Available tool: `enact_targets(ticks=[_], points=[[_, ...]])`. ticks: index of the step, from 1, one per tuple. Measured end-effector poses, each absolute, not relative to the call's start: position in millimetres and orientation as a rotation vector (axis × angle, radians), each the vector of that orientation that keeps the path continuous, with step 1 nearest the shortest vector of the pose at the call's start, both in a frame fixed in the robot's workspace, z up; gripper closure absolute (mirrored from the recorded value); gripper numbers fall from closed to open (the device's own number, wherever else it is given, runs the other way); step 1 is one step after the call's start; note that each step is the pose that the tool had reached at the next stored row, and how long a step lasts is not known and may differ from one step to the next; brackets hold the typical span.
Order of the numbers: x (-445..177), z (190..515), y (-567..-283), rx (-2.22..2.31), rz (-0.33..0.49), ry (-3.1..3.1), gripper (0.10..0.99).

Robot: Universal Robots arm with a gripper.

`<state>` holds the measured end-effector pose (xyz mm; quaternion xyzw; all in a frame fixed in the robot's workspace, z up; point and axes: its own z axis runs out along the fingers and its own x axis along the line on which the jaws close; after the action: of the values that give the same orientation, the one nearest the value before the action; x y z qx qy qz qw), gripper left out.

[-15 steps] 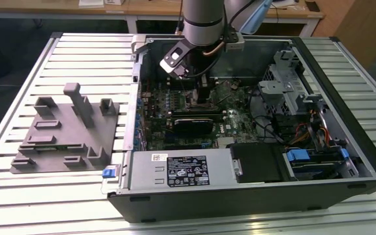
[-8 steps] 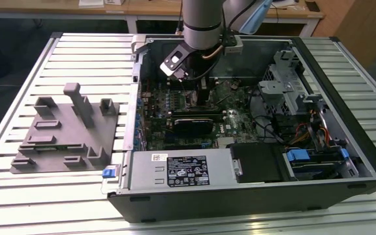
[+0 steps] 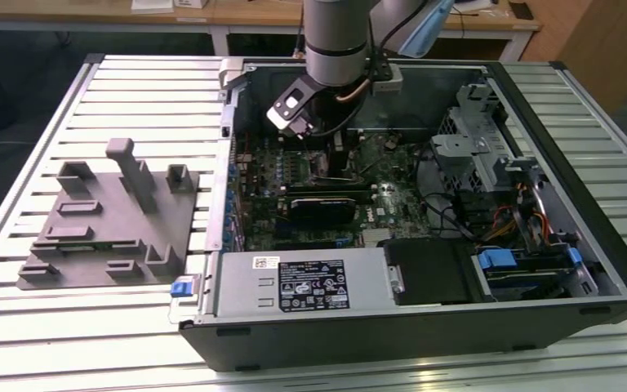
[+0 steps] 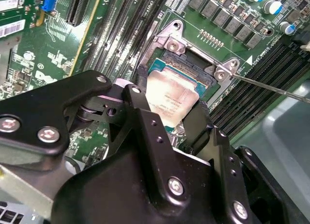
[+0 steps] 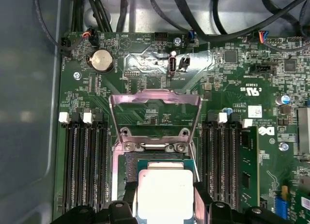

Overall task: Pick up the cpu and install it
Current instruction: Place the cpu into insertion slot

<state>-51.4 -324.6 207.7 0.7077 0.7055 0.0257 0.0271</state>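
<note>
Over the open socket, the tool grips the cpu, its lid faintly printed.

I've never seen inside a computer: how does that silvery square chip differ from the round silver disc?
The cpu is square and larger; the coin battery is round. The gripper clamps the cpu over the socket; the coin battery sits on the board. Both are pale metal.

A robotics lab or workshop: an aluminium slatted table carries an open PC case and a grey fixture at centre left, wooden desks along the top edge.
</note>
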Motion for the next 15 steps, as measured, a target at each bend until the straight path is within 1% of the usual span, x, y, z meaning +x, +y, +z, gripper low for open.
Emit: enact_targets(ticks=[15], points=[[-54,197,-318,2.19,0.079,2.175,0.545]])
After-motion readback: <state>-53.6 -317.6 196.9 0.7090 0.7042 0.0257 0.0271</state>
